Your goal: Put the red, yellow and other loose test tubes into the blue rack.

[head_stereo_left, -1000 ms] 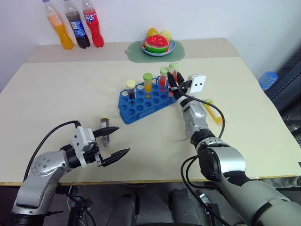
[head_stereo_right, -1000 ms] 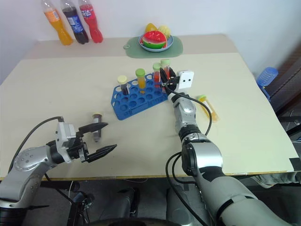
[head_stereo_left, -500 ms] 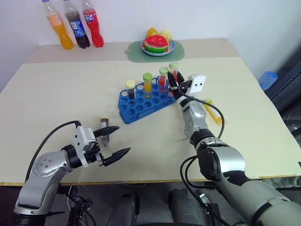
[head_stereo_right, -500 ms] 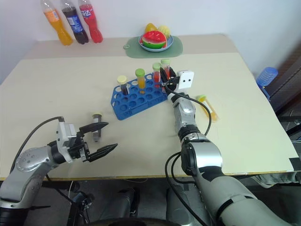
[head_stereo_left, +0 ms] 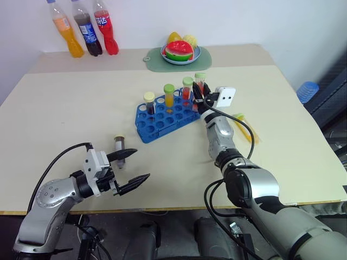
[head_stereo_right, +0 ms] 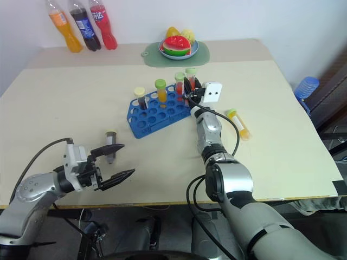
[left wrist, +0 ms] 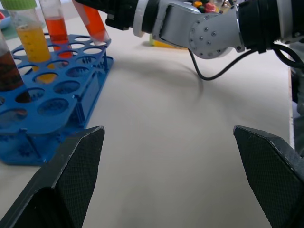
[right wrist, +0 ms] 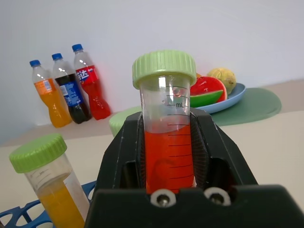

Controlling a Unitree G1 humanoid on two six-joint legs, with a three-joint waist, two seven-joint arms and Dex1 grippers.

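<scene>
Right gripper (head_stereo_left: 199, 97) clamped on red tube (right wrist: 167, 142), at rack (head_stereo_left: 162, 120) far right corner, tube tilted. Three tubes already standing in rack back row. Left gripper (head_stereo_left: 132, 169) fingers wide, empty, well short of rack; dark tube (head_stereo_left: 120, 149) just beyond it. Yellow tube (head_stereo_left: 242, 123) lying right of rack. Advice: bring red tube upright, centre tip over empty hole, lower straight, release only once seated.

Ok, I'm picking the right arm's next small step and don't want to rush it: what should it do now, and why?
Probably ease the red tube straight down into its hole in the blue rack before letting go. The right gripper is shut on it at the rack's right end, and the left wrist view shows the tube tilted, with its tip at a hole.
</scene>
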